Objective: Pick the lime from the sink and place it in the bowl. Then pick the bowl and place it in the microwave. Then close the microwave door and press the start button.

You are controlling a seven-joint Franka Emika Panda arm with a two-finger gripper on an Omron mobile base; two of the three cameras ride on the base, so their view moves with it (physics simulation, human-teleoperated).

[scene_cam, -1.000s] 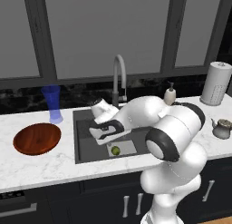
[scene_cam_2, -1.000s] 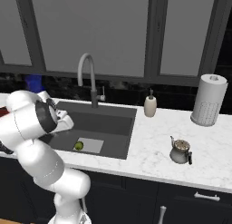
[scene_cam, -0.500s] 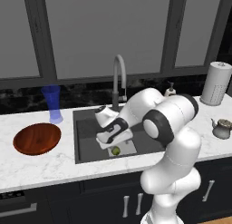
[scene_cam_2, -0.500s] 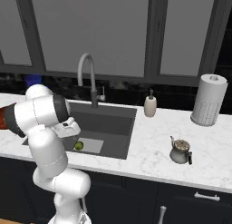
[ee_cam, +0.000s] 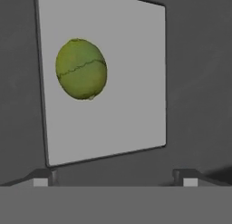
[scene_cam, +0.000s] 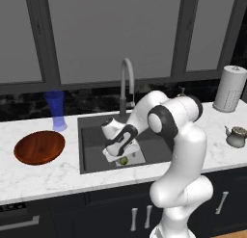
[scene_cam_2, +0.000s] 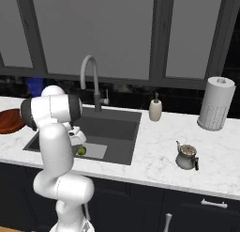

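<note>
Lime point(ee_cam: 81, 69) lies on the pale plate on the floor of the sink point(scene_cam: 91, 152), near its front wall. Gripper point(ee_cam: 115, 175) hangs just above it inside the basin, its 2 fingers spread apart and grasping nothing, the lime off to one side of the gap. Bowl point(scene_cam: 39, 147) sits on the counter left of the sink, below the blue vase point(scene_cam: 55, 111).
</note>
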